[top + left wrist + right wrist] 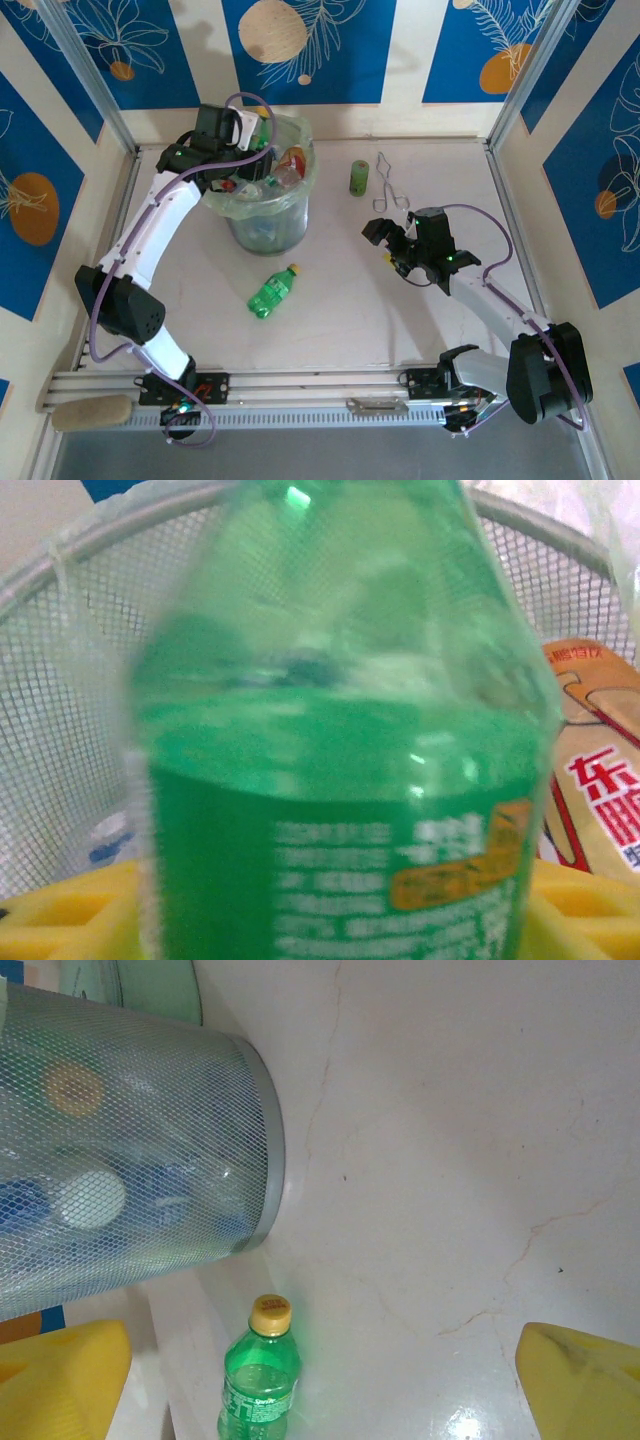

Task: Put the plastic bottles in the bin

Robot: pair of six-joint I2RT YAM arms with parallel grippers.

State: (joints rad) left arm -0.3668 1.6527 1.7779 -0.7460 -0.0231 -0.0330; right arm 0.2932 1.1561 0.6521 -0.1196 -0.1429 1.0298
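Note:
A green plastic bottle (340, 780) stands blurred and very close between my left gripper's (335, 915) yellow fingers (60, 920), just inside the bin (80, 680). The bottle hides whether the pads still press on it. From above, that gripper (252, 135) hovers over the far left rim of the pale-green bin (300, 205), which holds several bottles, one of them red-labelled (292, 158). Another green bottle (272, 291) with a yellow cap lies on the table in front of the bin. My right gripper (386, 247) is open and empty to its right, facing this bottle (260, 1380).
A short olive-green cylinder (359, 178) and thin wire tongs (388, 185) lie at the back right of the table (400, 330). The bin's mesh wall (130, 1160) stands beyond the lying bottle. Frame posts and patterned walls enclose the table.

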